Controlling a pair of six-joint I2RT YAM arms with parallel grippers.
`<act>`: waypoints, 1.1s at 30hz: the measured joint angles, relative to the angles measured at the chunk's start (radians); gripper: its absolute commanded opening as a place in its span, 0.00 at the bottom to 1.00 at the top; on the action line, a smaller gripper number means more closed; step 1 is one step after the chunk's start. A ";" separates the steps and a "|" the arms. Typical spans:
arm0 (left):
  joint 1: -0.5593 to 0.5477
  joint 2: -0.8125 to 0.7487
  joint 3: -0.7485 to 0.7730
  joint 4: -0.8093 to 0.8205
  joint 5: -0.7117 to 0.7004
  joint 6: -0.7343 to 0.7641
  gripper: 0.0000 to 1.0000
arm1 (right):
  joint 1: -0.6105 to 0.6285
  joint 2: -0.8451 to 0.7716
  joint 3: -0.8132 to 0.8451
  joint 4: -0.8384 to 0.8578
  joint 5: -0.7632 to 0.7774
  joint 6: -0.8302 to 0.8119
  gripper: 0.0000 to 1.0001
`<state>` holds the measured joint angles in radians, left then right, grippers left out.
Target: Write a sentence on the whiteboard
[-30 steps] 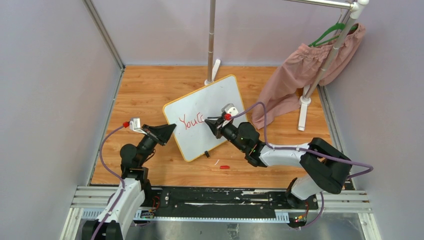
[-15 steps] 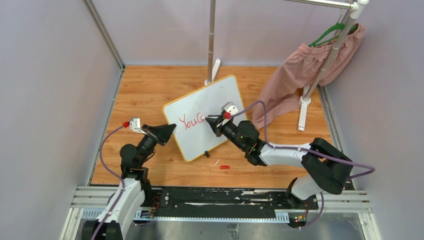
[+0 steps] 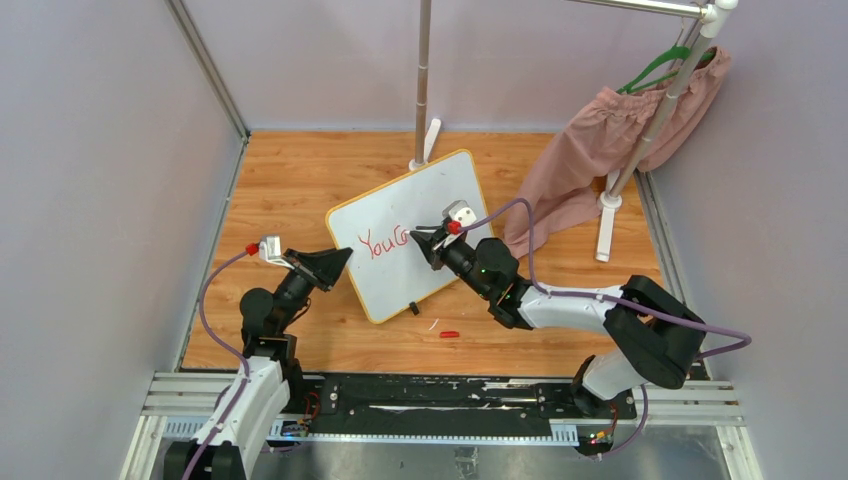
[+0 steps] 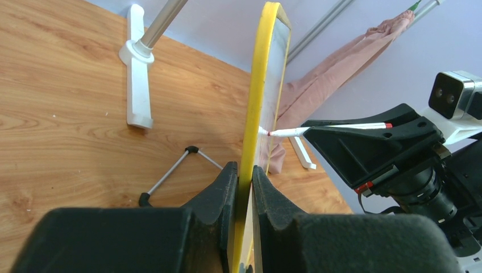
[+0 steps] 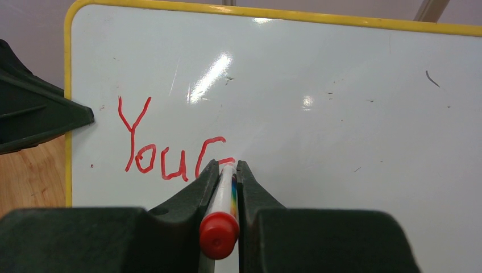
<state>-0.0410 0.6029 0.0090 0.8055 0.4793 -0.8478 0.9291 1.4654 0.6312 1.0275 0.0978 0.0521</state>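
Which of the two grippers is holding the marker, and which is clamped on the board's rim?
The right gripper holds the marker, tip at the red writing. The left gripper pinches the whiteboard by its yellow edge.

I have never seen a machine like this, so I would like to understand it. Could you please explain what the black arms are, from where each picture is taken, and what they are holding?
These are two robot arms bolted at the near edge of a wooden table. One picture looks down from above and behind them; the other two come from small cameras on each wrist, so you see that arm's own fingers.

The left gripper is shut on the yellow edge of the whiteboard, holding it propped up. The right gripper is shut on a red-capped marker, its tip at the board. So far the sentence reads "You" plus an unfinished letter.

Also on the table: a small red cap, and a clothes rack with a pink garment.
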 measured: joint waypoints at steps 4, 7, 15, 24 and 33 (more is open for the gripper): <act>0.000 0.000 0.000 0.000 0.000 0.000 0.00 | 0.000 0.000 0.000 0.001 0.000 0.000 0.00; 0.000 0.000 0.000 0.000 0.000 0.000 0.00 | 0.000 0.000 0.002 -0.002 0.000 -0.002 0.00; 0.000 -0.005 0.000 0.000 0.006 0.000 0.00 | -0.005 0.001 0.029 -0.008 -0.001 -0.012 0.00; 0.000 -0.005 0.000 0.000 0.007 0.000 0.00 | -0.005 0.001 0.024 -0.008 -0.002 -0.011 0.00; 0.000 -0.005 0.000 0.000 0.003 0.000 0.00 | -0.004 0.000 -0.024 0.005 -0.003 0.005 0.00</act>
<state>-0.0410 0.5980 0.0090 0.8055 0.4824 -0.8482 0.9253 1.4658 0.6075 1.0321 0.0952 0.0574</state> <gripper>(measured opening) 0.154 0.162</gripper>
